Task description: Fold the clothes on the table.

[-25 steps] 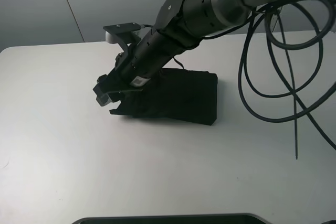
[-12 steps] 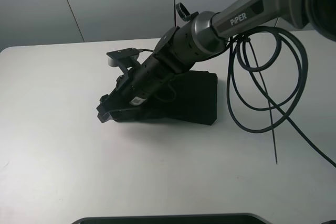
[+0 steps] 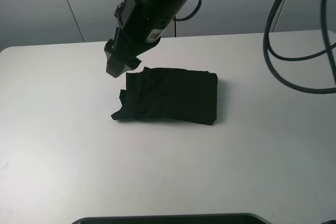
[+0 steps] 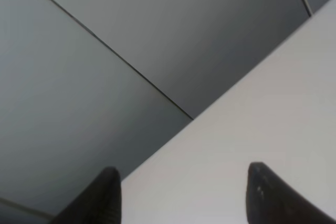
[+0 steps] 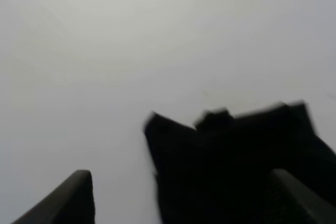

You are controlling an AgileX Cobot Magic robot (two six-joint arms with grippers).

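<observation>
The black T-shirt (image 3: pixel 173 95) lies folded into a compact rectangle in the middle of the white table (image 3: pixel 157 171); its print and label are hidden. My right gripper (image 3: pixel 122 66) hangs above the shirt's far left corner, clear of the cloth. In the right wrist view the right gripper (image 5: pixel 184 203) is open and empty, with the blurred shirt (image 5: pixel 236 156) below it. My left gripper (image 4: pixel 184 203) is open and empty, facing the table's (image 4: pixel 252 119) edge and the grey wall. The left arm does not show in the exterior view.
Black cables (image 3: pixel 294 51) loop down at the right, above the table. A dark object's edge (image 3: pixel 168 219) sits at the near table edge. Grey wall panels stand behind the table.
My right gripper was down at the shirt's left edge. It has let go and risen up and back, away from the cloth. The shirt stays folded.
</observation>
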